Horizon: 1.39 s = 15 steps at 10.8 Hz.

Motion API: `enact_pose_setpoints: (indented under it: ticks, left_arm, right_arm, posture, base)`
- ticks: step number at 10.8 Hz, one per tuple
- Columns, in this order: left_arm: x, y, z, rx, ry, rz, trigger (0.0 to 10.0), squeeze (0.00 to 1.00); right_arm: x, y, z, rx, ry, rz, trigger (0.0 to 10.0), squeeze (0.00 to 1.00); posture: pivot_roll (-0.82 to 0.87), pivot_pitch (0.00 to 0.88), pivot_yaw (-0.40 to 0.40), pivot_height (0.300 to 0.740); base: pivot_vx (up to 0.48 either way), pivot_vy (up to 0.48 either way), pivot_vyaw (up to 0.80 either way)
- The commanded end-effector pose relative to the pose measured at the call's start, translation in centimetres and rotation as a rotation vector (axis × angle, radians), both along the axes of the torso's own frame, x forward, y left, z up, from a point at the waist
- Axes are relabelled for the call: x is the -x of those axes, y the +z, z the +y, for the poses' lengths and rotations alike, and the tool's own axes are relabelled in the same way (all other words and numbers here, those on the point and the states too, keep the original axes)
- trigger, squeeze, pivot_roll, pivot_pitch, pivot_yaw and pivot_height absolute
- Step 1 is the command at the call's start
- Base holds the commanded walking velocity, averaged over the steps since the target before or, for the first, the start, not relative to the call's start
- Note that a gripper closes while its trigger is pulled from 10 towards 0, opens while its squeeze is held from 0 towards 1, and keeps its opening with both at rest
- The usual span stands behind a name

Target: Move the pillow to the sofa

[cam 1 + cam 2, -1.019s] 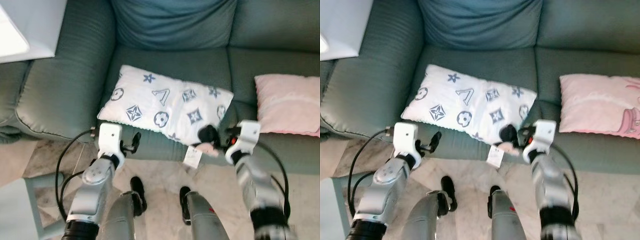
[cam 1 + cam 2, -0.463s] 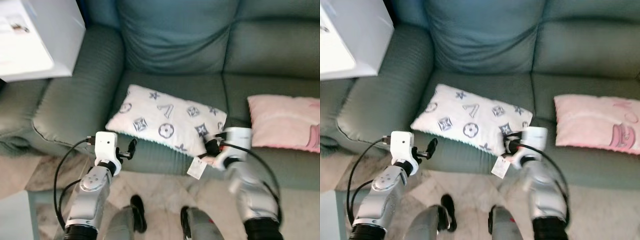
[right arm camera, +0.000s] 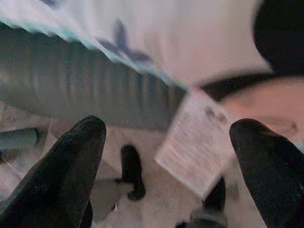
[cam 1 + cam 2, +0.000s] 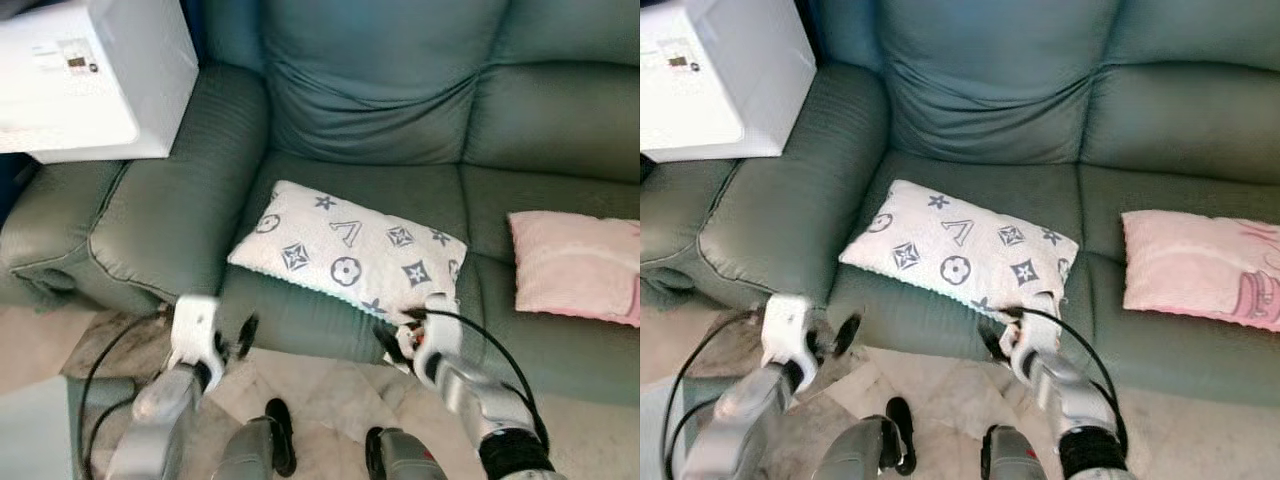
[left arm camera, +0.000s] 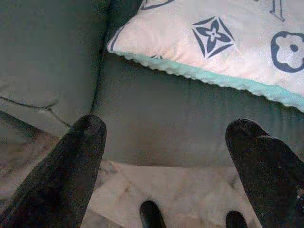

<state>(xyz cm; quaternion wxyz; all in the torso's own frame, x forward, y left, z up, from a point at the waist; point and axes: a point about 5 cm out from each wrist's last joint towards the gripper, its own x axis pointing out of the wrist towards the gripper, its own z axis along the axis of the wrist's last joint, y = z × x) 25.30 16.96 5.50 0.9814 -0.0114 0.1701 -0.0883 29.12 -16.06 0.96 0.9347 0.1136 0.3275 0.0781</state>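
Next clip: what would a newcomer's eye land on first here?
The white patterned pillow lying on the green sofa seat, near its front edge. Next, the pink pillow on the seat toward the robot's right, and the white box on the sofa's arm. The right pincer, open, sits below the patterned pillow's near corner; the left pincer, open, is before the seat front.

Two black fingers [image 3: 71, 166] stand wide apart, one at seven o'clock, the other at four o'clock, with nothing between them. Beyond lies the white pillow [image 3: 180, 38] with blue figures and a pale teal edge, resting on the green sofa seat [image 3: 80, 90]. A white tag [image 3: 190, 147] hangs at centre, blurred. Pale floor [image 3: 156, 199] shows below.
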Motion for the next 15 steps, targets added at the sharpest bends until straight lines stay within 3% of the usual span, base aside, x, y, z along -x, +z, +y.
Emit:
enact_pose_setpoints:
  ticks: [1, 3, 5, 10, 15]
  left_arm:
    - [0.9, 0.0, 0.6, -0.005, 0.009, 0.025, 10.0, 0.0]
    - [2.5, 0.5, 1.1, -0.01, -0.001, 0.054, 10.0, 0.0]
    - [3.0, 0.8, 1.4, -0.016, -0.008, 0.076, 10.0, 0.0]
    - [2.8, 1.6, 1.2, -0.023, -0.015, 0.089, 10.0, 0.0]
    - [2.7, 1.8, 1.3, -0.035, -0.015, 0.098, 10.0, 0.0]
  right_arm:
    - [0.8, -1.4, -0.5, 0.002, -0.002, 0.051, 10.0, 0.0]
    - [1.1, -2.0, -1.6, 0.015, 0.014, 0.03, 10.0, 0.0]
    - [0.5, -1.8, -3.2, 0.06, -0.037, -0.015, 10.0, 0.0]
    - [-2.3, 0.7, -3.0, 0.113, -0.065, -0.148, 10.0, 0.0]
    - [-4.1, 3.2, -4.8, 0.191, -0.103, -0.241, 10.0, 0.0]
  posture:
    - [-0.09, 0.328, 0.069, 0.74]
    - [-0.05, 0.385, 0.091, 0.74]
    - [-0.04, 0.422, 0.11, 0.74]
    - [0.0, 0.44, 0.132, 0.74]
    - [0.0, 0.432, 0.141, 0.74]
  base:
    - [0.0, 0.0, 0.0]
    - [0.0, 0.0, 0.0]
    - [0.0, 0.0, 0.0]
    - [0.0, 0.0, 0.0]
    - [0.0, 0.0, 0.0]
